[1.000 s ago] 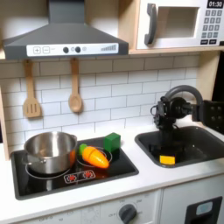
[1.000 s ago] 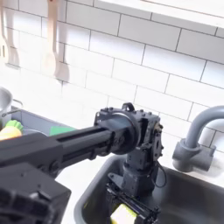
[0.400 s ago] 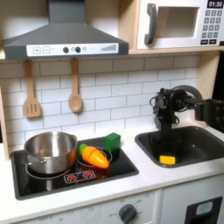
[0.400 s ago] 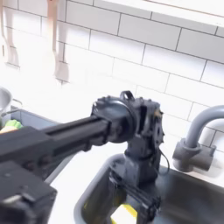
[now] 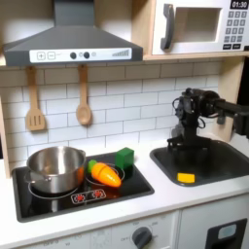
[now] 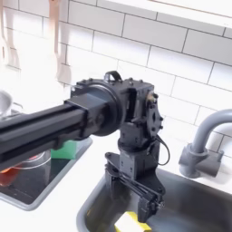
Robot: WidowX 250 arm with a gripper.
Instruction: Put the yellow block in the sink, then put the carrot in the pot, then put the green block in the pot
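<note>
With the yellow block (image 5: pixel 185 177) lying in the sink (image 5: pixel 222 161) at the claw's (image 5: pixel 182 143) six o'clock, the claw hangs spread and empty, and a careless sweep toward the carrot (image 5: pixel 104 174) could knock the green block (image 5: pixel 124 157) toward the pot (image 5: pixel 54 167).

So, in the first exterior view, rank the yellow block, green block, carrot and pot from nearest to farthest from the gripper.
From the gripper:
1. Yellow block, just below it in the sink.
2. Green block, on the stove toward the first exterior view's left.
3. Carrot, beside that block.
4. Pot, farthest left.
</note>
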